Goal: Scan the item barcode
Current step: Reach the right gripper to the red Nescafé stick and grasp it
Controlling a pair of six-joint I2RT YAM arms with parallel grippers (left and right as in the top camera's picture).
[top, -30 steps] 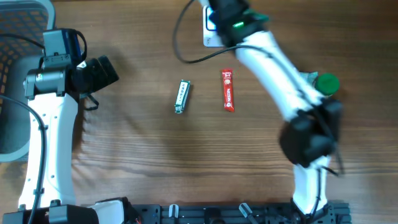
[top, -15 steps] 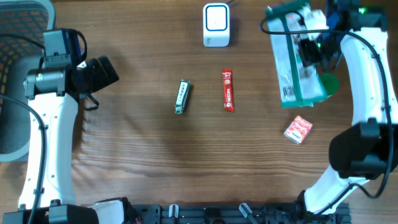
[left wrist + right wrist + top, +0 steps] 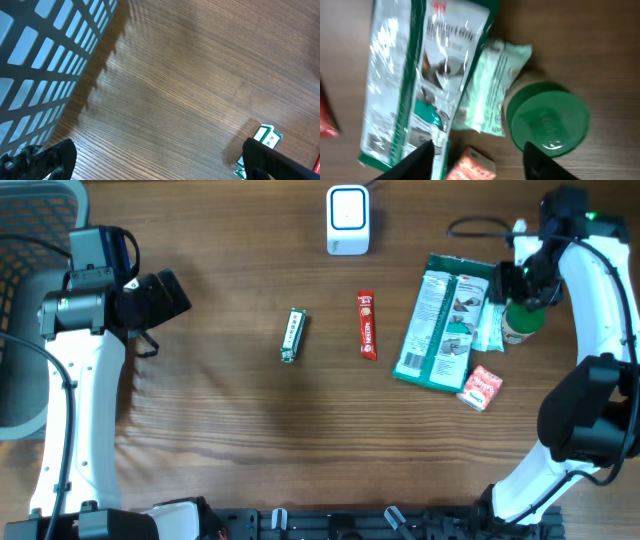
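So, right gripper (image 3: 477, 160) hangs apart, empty, by the flat green-and-white foil bag (image 3: 440, 320).
Left gripper (image 3: 157, 160) gapes too; I'd lift the right one straight up first.

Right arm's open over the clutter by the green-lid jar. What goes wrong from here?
1. The right gripper hangs right beside the green-lidded jar. Coming down for another item, a finger may clip the jar and tip it.
2. The green bag, pale packet and red box lie bunched, apparently touching. A grab there may drag a neighbour along or pinch two items.
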